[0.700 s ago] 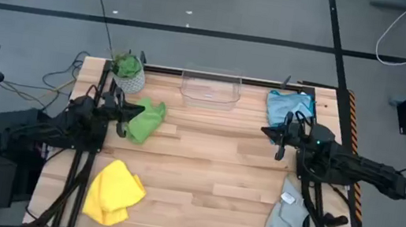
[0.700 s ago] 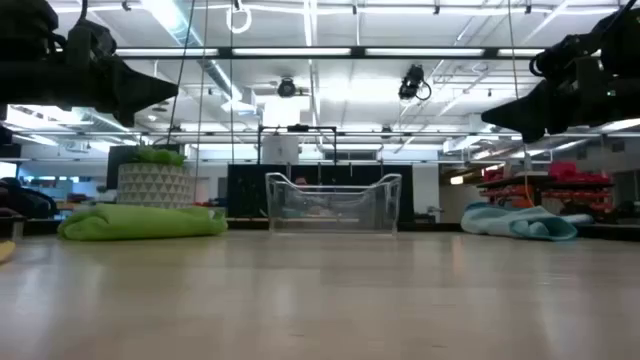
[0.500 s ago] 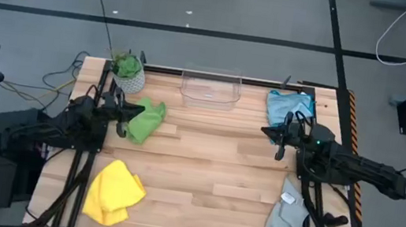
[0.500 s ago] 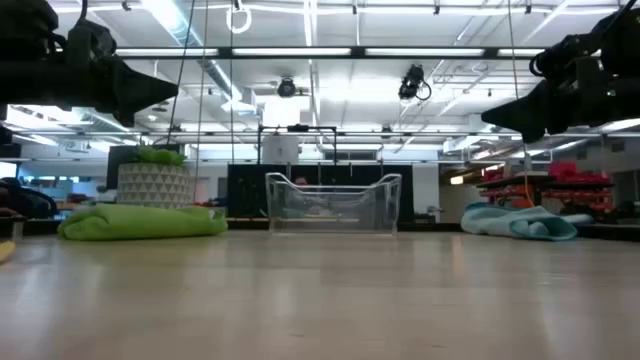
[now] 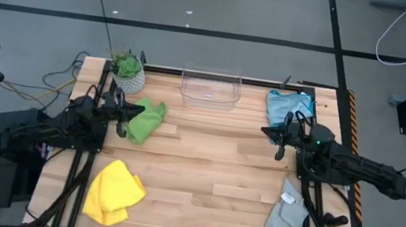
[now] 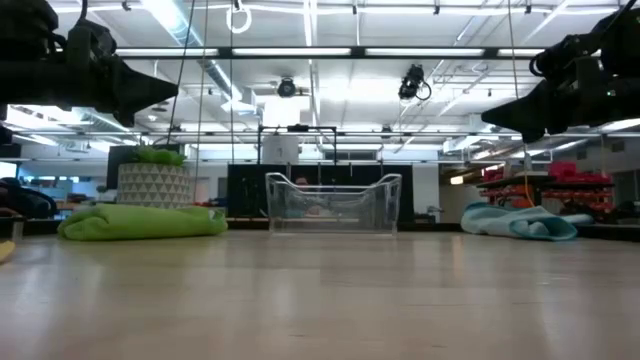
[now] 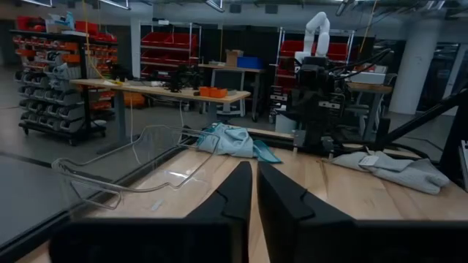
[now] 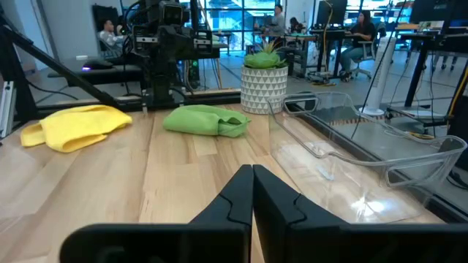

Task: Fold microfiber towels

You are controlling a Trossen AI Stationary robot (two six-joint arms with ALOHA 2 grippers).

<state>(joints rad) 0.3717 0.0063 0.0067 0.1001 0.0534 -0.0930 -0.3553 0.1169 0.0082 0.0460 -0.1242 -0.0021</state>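
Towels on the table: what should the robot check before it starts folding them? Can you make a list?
1. All four towels in sight: green towel, yellow towel, blue towel, grey towel: ok.
2. Towels already folded: not ok, all crumpled.
3. Left claw empty and shut: ok.
4. Right claw empty and shut: ok.
5. Bare wood mid-table for folding: ok.
6. Clear bin and plant at the far edge, off the towels: ok.

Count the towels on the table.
4: green towel far left by the plant, yellow near left, blue far right, grey near right. None looks hidden.
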